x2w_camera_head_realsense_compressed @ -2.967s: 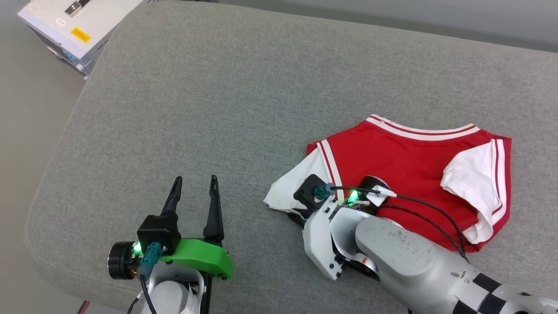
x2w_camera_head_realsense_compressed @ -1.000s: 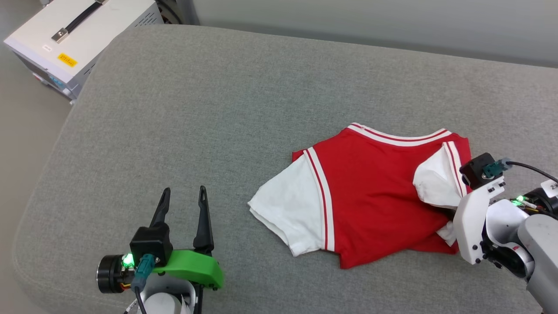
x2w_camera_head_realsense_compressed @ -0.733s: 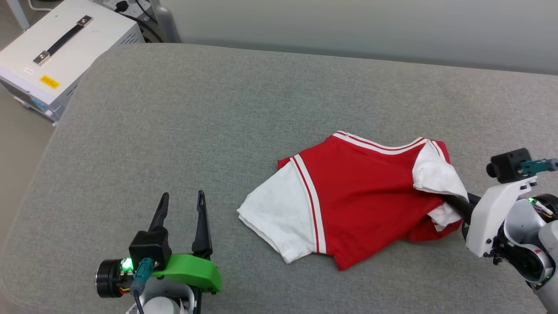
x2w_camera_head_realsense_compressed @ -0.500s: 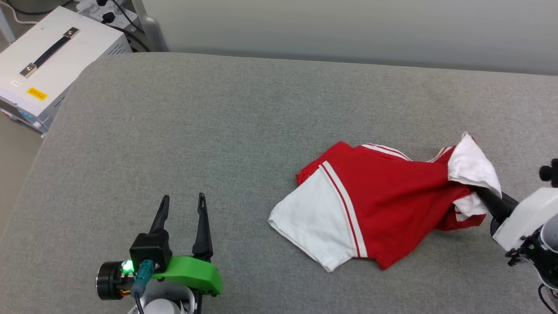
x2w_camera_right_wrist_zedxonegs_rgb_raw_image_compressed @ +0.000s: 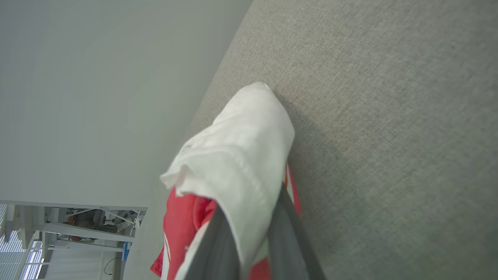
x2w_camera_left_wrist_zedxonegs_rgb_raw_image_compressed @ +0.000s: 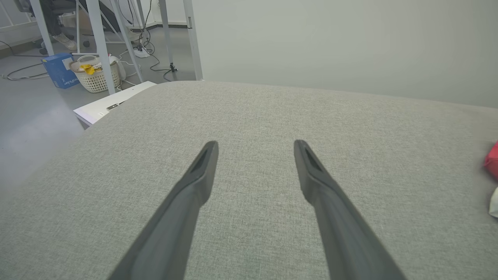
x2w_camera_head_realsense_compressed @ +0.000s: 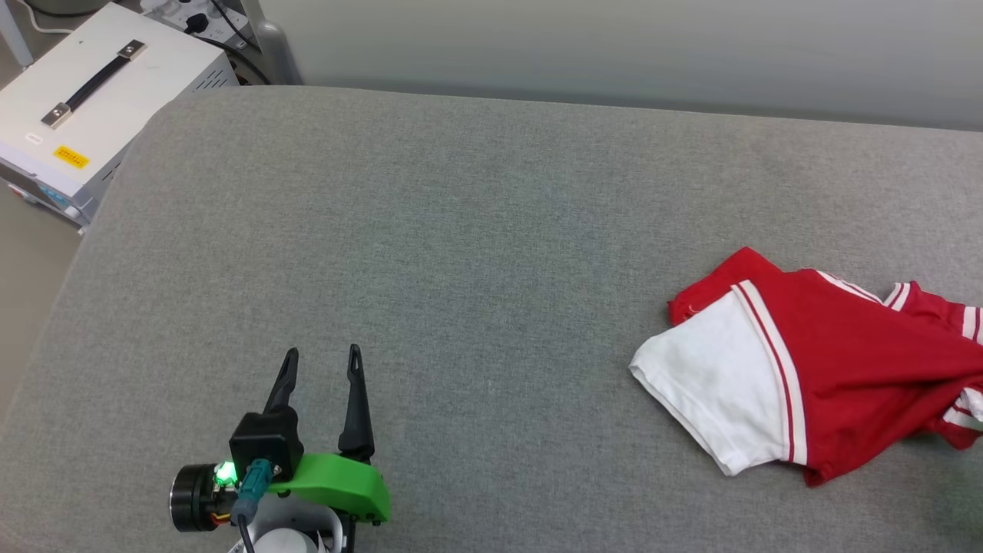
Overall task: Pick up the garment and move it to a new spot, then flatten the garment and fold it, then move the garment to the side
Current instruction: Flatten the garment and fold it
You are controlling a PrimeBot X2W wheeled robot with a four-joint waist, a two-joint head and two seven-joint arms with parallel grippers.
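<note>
Right claw (x2w_camera_right_wrist_zedxonegs_rgb_raw_image_compressed: pixel 251 237) is clamping garment (x2w_camera_head_realsense_compressed: pixel 845 369) by its white sleeve, right edge; left claw (x2w_camera_head_realsense_compressed: pixel 322 355) is gaping wide, lower left.

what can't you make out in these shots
- Head view: the shirt is cut off by the right edge.
- Right wrist view: the right gripper has its fingertips wrapped in the shirt's white sleeve.
- Head view: the yellow label on the white box is too small to read.

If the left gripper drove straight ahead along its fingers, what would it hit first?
Probably the pale grey panel beyond the table, ahead of the open left gripper; the garment lies well off to its right. Depth is unclear.
</note>
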